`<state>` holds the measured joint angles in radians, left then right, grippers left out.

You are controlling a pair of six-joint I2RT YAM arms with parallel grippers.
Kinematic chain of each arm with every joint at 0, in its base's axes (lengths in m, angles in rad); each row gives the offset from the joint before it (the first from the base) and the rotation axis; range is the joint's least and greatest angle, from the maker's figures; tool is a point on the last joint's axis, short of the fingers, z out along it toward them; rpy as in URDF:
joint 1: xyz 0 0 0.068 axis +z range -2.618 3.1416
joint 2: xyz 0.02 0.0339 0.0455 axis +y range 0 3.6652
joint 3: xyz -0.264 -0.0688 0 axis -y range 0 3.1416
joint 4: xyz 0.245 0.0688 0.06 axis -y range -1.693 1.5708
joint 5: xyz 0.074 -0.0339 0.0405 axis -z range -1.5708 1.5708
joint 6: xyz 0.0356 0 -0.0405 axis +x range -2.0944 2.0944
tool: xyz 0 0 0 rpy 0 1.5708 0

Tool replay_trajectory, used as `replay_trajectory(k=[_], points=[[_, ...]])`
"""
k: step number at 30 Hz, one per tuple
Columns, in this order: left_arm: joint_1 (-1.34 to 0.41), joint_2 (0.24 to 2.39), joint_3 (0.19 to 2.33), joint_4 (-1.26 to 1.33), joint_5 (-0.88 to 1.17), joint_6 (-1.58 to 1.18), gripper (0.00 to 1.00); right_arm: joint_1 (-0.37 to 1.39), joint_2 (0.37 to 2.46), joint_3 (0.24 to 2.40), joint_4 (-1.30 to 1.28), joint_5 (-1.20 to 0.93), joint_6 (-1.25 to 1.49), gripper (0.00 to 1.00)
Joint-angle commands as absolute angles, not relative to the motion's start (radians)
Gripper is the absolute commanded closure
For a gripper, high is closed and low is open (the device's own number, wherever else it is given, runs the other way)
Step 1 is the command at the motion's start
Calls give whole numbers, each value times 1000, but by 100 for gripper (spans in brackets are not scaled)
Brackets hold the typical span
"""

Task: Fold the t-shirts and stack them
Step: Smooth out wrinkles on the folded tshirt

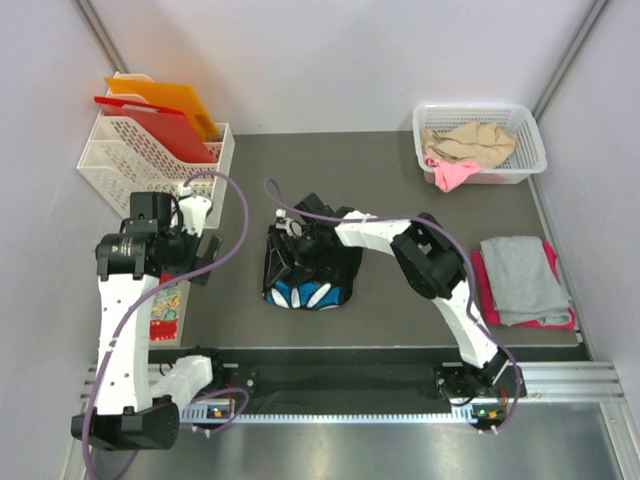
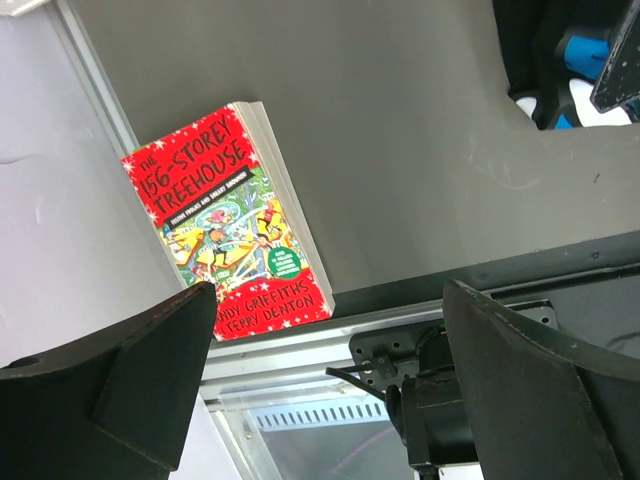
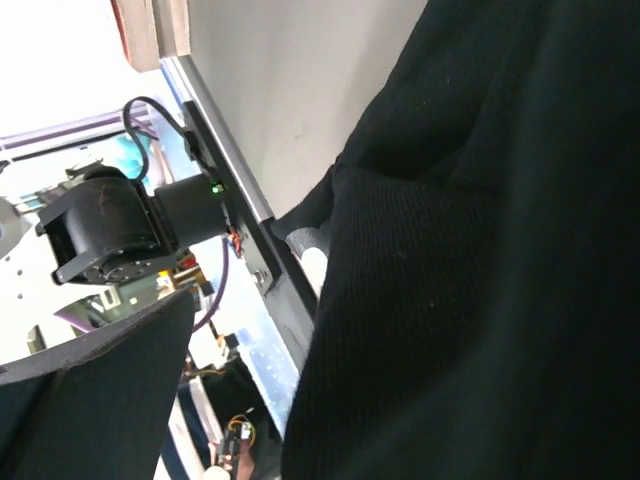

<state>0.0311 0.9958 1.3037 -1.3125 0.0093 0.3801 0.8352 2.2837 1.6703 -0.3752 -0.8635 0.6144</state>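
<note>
Black t-shirt [image 1: 336, 270] | folded under right claw [image 1: 286, 250] | jaws wide

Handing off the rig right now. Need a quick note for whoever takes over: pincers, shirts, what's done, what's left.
Left pincer: open, empty, hovering above a book on the left side.
Right pincer: open, down at the black t-shirt, which lies folded in the centre; no grip visible.
Done: grey t-shirt is folded on top of the magenta t-shirt, on the right.
Left: add the black one to that stack. The beige t-shirt and pink t-shirt lie unfolded in the white basket at the far right corner.
</note>
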Motion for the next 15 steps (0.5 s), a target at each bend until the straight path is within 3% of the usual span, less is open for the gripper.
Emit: replay_trajectory(k=[1, 9, 15], points=[[32, 1002, 1359, -1321, 9, 379, 1, 835, 2373, 1692, -360, -850, 597, 0], [32, 985, 1330, -1327, 11, 364, 1, 815, 2298, 1845, -422, -940, 543, 0], [32, 974, 1316, -1339, 8, 354, 1, 746, 2328, 1885, -198, -1008, 746, 0]])
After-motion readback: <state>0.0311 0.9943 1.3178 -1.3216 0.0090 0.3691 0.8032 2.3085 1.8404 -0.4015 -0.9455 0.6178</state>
